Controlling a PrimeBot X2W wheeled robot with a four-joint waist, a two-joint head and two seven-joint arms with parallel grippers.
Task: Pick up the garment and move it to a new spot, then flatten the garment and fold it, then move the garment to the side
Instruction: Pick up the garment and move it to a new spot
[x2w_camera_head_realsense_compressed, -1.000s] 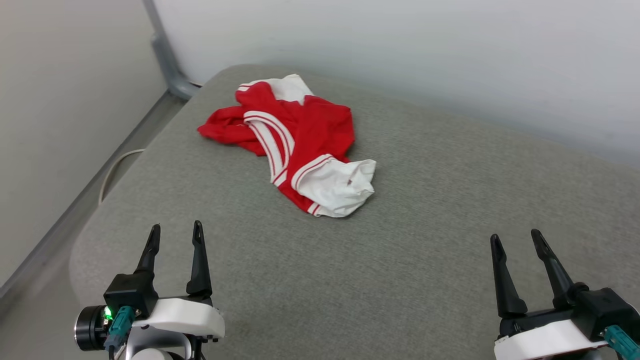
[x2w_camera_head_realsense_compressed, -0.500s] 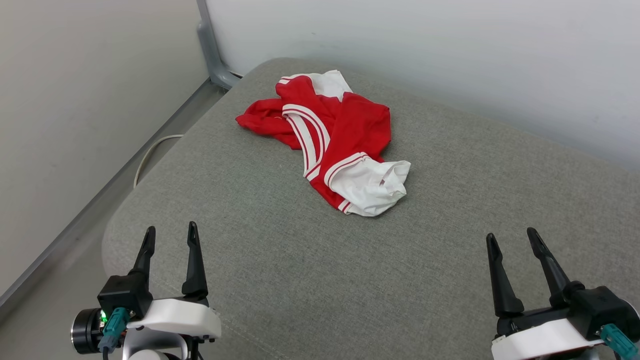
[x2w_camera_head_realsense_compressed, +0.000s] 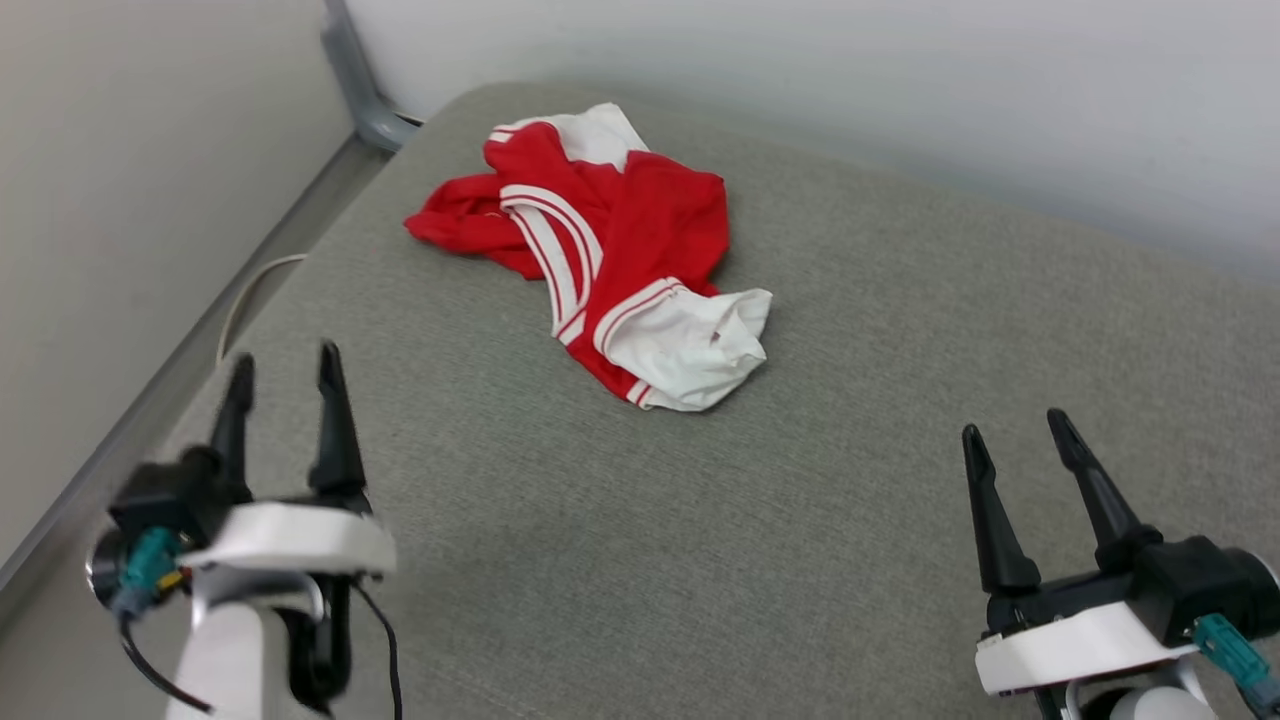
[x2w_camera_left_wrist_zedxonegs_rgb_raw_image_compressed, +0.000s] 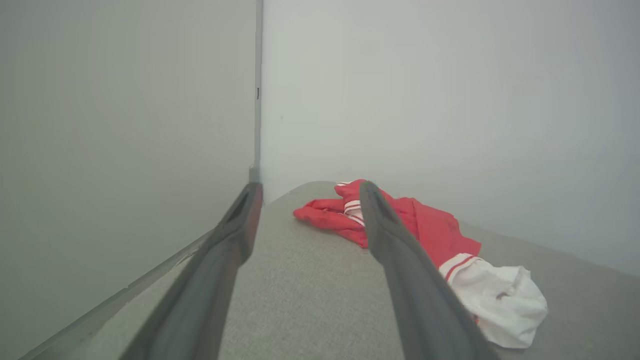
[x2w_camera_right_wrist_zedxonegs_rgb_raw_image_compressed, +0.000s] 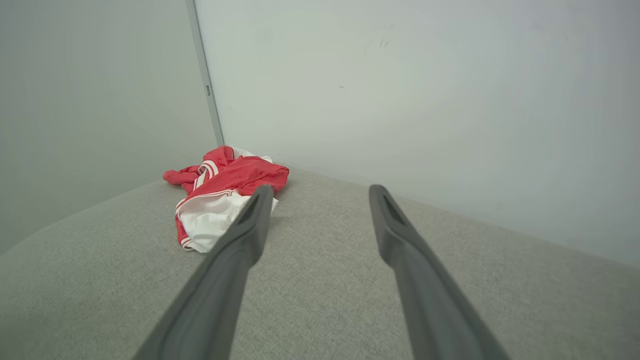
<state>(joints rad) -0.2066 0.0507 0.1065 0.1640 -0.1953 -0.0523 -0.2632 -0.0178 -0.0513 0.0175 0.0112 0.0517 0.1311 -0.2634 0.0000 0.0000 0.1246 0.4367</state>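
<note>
The garment (x2w_camera_head_realsense_compressed: 610, 250) is a red shirt with white sleeves and striped trim, lying crumpled near the far left corner of a grey upholstered surface (x2w_camera_head_realsense_compressed: 800, 520). My left gripper (x2w_camera_head_realsense_compressed: 283, 365) hovers open at the near left, well short of the garment (x2w_camera_left_wrist_zedxonegs_rgb_raw_image_compressed: 435, 235). At the near right my right gripper (x2w_camera_head_realsense_compressed: 1012, 430) is also open, nothing between its fingers. From the right wrist, the garment (x2w_camera_right_wrist_zedxonegs_rgb_raw_image_compressed: 225, 190) lies ahead and to the left of the right gripper (x2w_camera_right_wrist_zedxonegs_rgb_raw_image_compressed: 320, 192). In the left wrist view the left gripper (x2w_camera_left_wrist_zedxonegs_rgb_raw_image_compressed: 307, 192) points toward the cloth.
White walls (x2w_camera_head_realsense_compressed: 800, 100) close the far side and the left. A grey metal post (x2w_camera_head_realsense_compressed: 350, 70) stands in the corner. A pale cable (x2w_camera_head_realsense_compressed: 245, 300) runs on the floor along the surface's left edge.
The head camera has shifted, so the whole scene has slid in the picture. My left gripper has risen and moved forward. The garment lies as before.
</note>
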